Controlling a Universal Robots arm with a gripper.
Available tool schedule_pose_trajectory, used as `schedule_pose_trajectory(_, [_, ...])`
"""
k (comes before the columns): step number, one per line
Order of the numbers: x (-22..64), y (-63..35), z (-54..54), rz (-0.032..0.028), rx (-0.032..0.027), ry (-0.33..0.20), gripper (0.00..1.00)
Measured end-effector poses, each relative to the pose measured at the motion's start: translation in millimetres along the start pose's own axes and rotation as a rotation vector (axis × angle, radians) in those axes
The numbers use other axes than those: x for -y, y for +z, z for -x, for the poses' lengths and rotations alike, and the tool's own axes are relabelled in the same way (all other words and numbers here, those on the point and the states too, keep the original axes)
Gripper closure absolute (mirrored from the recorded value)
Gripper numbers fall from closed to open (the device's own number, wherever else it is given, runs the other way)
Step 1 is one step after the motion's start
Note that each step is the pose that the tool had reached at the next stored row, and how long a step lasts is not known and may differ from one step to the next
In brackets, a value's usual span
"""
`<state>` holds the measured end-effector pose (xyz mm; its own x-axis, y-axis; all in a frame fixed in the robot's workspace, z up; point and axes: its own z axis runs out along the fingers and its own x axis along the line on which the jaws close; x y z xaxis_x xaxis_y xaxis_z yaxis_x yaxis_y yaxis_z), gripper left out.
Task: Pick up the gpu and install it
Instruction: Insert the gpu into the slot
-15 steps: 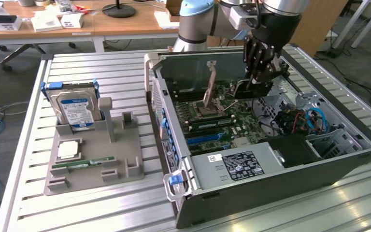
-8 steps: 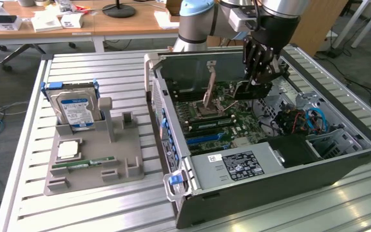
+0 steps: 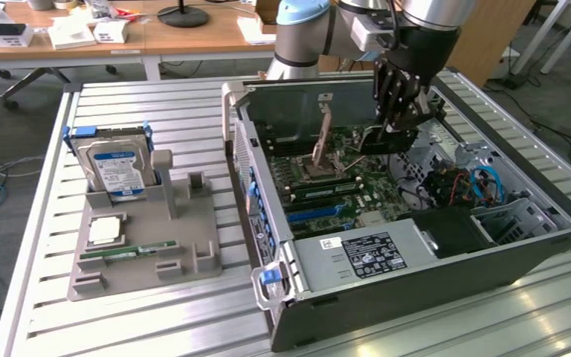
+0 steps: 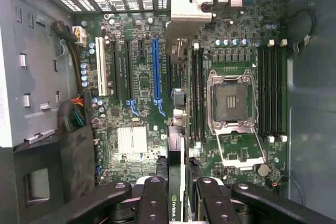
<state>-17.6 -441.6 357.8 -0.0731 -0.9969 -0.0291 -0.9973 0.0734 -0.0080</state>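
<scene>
Gpu point(image 4: 178, 161) clamped in end effector point(image 3: 401, 123) above motherboard point(image 4: 142, 77), beside memory slots point(image 4: 197, 98)

The surface point(image 3: 166, 320) is made of ribbed bare metal, the case point(image 3: 415, 297) of matt dark metal, the tray point(image 3: 131, 277) of dull grey plastic.

The gpu point(image 4: 176, 192) hangs inside the computer case point(image 3: 415, 297) (above its motherboard point(image 4: 142, 77)).
</scene>
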Motion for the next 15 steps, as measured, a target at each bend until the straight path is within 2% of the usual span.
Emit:
schedule_pose_trajectory(12, [-0.3, 3.1, -0.1, 0.0000, 0.0000, 0.000, 0.74])
schedule_pose_trajectory(15, [-5.3, 3.0, -0.5, -0.0016, 0.0001, 0.000, 0.74])
